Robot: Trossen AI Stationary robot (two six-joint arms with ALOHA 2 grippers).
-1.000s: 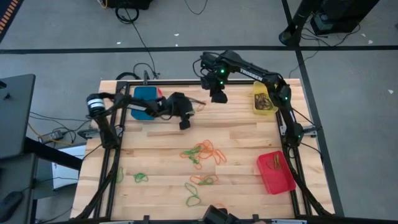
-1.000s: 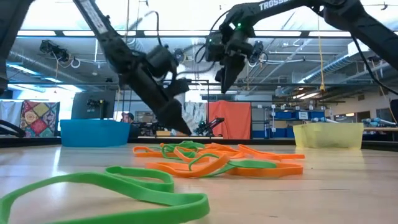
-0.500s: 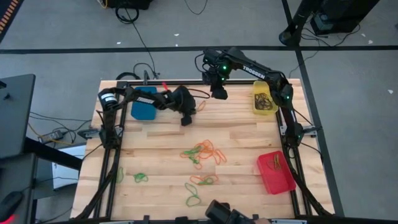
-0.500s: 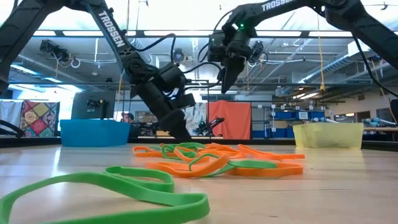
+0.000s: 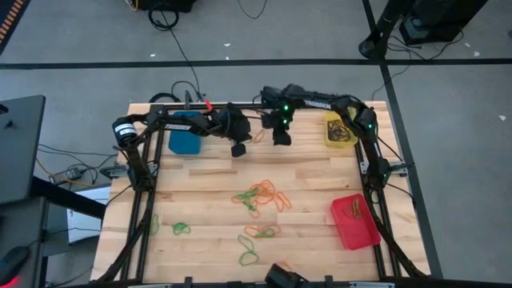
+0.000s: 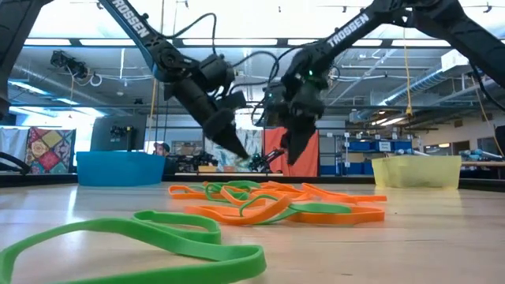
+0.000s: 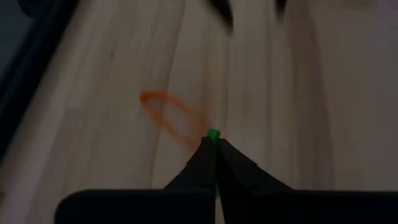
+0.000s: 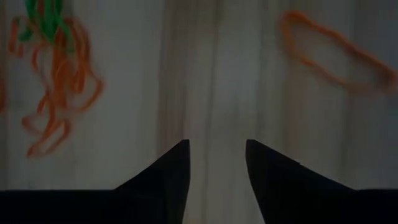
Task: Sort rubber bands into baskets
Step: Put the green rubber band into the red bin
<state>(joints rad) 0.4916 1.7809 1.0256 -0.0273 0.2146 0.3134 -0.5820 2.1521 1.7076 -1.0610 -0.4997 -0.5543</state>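
Observation:
My left gripper [image 5: 238, 150] hangs shut just right of the blue basket [image 5: 186, 138], a little above the table. A small green bit [image 7: 213, 134] shows at its fingertips. I cannot tell whether that bit is a rubber band. A single orange band [image 7: 166, 115] lies flat on the wood just ahead of it. My right gripper [image 5: 280, 138] hovers open beside it, nothing between its fingers [image 8: 177, 168]. A tangle of orange and green bands [image 5: 260, 198] lies mid-table. The yellow basket [image 5: 338, 130] and the red basket [image 5: 354, 222] stand at the right. My left gripper has the small green bit [image 7: 213, 134] right at the free ends of its shut fingers. I cannot tell what it is or whether it is pinched. The fingers slant down toward the table and stand clear of it.
Loose green bands [image 5: 181, 229] [image 5: 248, 258] and an orange-green pair [image 5: 264, 232] lie toward the near edge. A black frame rail [image 5: 240, 105] runs along the far edge. Both grippers stand close together at the far middle of the table.
My right gripper has come down and toward the near edge, ending close beside my left gripper. My left gripper has lifted slightly and drawn a little toward the far edge.

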